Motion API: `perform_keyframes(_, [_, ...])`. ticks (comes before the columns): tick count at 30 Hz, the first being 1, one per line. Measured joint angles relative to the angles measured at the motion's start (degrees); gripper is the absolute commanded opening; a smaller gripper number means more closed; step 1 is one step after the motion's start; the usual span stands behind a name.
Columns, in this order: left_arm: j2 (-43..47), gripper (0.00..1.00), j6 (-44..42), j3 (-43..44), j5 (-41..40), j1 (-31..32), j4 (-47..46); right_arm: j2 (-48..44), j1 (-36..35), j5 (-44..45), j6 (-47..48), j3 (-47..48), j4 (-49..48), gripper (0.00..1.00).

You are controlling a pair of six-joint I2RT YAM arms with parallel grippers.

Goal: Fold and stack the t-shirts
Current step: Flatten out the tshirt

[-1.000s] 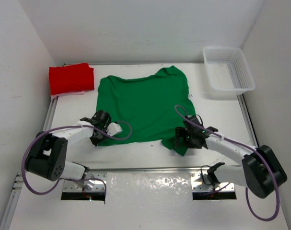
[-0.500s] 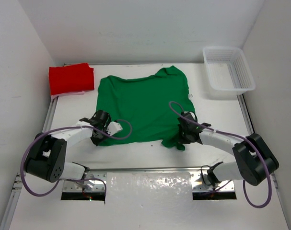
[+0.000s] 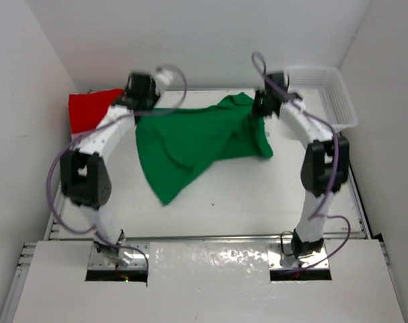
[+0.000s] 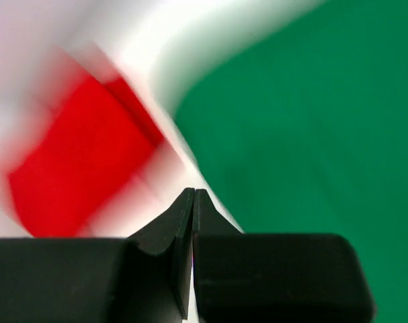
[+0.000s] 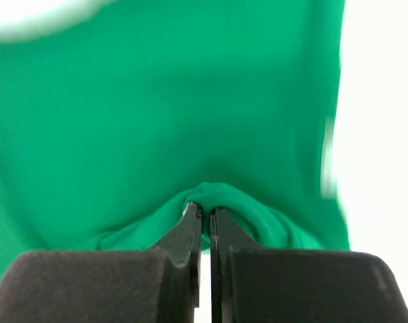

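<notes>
From my station, the green t-shirt was half in the air over the far part of the table. It hung from the right arm only, with a loose tongue of cloth trailing back toward me and resting on the surface. The right gripper was closed tight with a small bunch of green fabric pinched at its tips, plain in its wrist view. The left gripper was closed too. Its own camera was smeared with motion and showed the green edge only running past the tips, with no cloth between them, so I judged it was empty. The red t-shirt lay folded at the far left, just beside the lifted cloth, and the white basket sat at the far right. The shirt read to me as light, limp and not slippery. It sagged and creased wherever it was unsupported, so it would not hold a line by itself and could drag or double over unevenly. I reckoned corners and hems were the places to take it, both at once and pulled taut, since a thin pinch on a single layer might slip free.
</notes>
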State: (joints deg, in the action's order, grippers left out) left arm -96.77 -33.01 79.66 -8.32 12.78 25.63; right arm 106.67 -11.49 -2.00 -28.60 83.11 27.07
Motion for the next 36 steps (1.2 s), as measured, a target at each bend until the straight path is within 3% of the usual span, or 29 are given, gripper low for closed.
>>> perform_keyframes(5, [-18.2,0.0,5.1,44.2,0.6,-3.7,-0.7,21.8,6.7,-2.2,-2.7,49.1,3.0,0.0])
perform_keyframes(6, [-19.5,0.0,5.1,49.6,1.9,-4.0,0.1,21.8,8.0,-2.6,-4.3,50.8,0.2,0.0])
perform_keyframes(7, [-19.5,0.03,4.5,53.3,3.3,-4.4,1.2,17.3,9.2,-2.7,-5.9,45.7,-4.0,0.0])
perform_keyframes(8, [-17.7,0.11,3.8,53.2,4.3,-4.5,1.9,12.0,10.3,-2.6,-7.0,39.3,-6.0,0.0])
perform_keyframes(9, [-13.7,0.12,2.6,48.0,4.9,-4.1,1.1,4.9,11.2,-2.3,-7.8,30.9,-8.0,0.0])
perform_keyframes(11, [-3.1,0.13,0.2,30.7,4.4,0.3,-0.7,-6.1,10.9,-1.5,-8.2,19.3,-10.0,0.0])
perform_keyframes(13, [4.0,0.14,-1.5,14.6,4.1,8.9,-1.2,-14.6,7.2,-1.3,-8.8,9.5,-14.1,0.0])
perform_keyframes(15, [4.7,0.14,-1.2,4.8,7.4,16.5,-1.1,-19.6,2.8,-1.7,-9.4,2.0,-17.9,0.0])
perform_keyframes(17, [0.5,0.15,-0.3,0.4,11.5,20.9,1.9,-20.6,-0.9,-2.1,-9.1,-1.7,-18.3,0.0])
perform_keyframes(21, [-4.5,0.18,1.9,-1.2,15.0,18.2,6.8,-16.7,-5.1,-0.9,-5.8,1.0,-13.8,0.0])
perform_keyframes(28, [1.3,0.3,3.8,2.6,22.1,7.4,7.0,-13.5,-16.7,0.6,0.2,20.7,-9.2,0.0])
perform_keyframes(31, [5.4,0.38,3.6,2.8,24.6,2.8,6.7,-13.9,-17.6,1.4,1.6,28.2,-9.7,0.0])
perform_keyframes(36, [9.7,0.46,3.3,2.8,27.1,-3.0,6.8,-15.6,-16.4,2.6,1.4,29.5,-10.1,0.0])
